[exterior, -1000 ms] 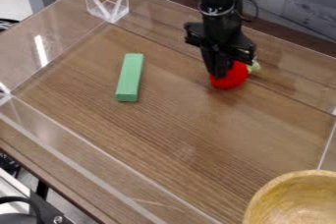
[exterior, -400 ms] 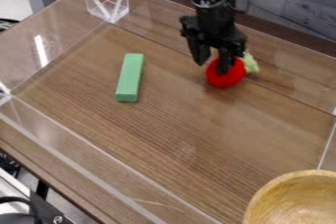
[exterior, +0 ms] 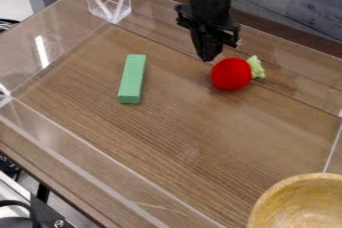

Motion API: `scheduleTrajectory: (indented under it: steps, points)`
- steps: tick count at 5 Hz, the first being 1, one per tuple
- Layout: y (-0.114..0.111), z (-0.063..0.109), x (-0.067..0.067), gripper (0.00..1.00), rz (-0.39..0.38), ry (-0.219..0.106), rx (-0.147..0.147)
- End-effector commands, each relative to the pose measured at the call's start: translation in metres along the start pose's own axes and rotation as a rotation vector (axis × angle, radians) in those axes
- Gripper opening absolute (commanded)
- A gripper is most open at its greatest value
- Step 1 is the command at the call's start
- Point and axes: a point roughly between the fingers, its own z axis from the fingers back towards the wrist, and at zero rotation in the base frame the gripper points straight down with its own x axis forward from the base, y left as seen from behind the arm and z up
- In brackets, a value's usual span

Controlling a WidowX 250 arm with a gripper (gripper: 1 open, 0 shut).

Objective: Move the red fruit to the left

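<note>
1. Bowl point(exterior: 305, 204) is sitting at the near right corner of the worktop point(exterior: 201, 142). It is light wood, and only part of it is showing.
2. Wood boards are making up the worktop, brown with long lines running across it.
3. Clear walls point(exterior: 40, 52) are standing around the worktop along its edges. A small clear corner piece point(exterior: 110, 7) is sticking up near the far left corner.
4. Green block point(exterior: 131, 78) is lying flat on the left half of the worktop, about halfway between the near and far edges. It is long, and it is pointing from near to far.
5. Red fruit point(exterior: 233, 73) is sitting on the worktop in the right half, closer to the far edge. Its light green leafy top is pointing to the right. It is well apart from the green block.
6. Gripper point(exterior: 209, 50) is black and is hanging just beside the red fruit, on its far left side, pointing down. Its tip is near the fruit's top left, and I cannot tell if it is touching. It is not holding the fruit. Its jaws are looking close together, but I cannot tell if they are open or closed.
7. Dark arm is going up from the gripper and out past the far edge.
</note>
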Motion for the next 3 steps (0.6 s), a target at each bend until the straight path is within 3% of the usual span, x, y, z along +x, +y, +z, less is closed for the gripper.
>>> scheduleTrajectory:
  steps: [1,2,3]
  points:
    - [-0.001,0.008,0.020,1.00,-0.073,-0.048,0.004]
    - [-0.009,-0.004,0.027,1.00,-0.134,-0.036,-0.005]
    - [-0.016,-0.020,0.019,1.00,-0.118,-0.029,0.000]
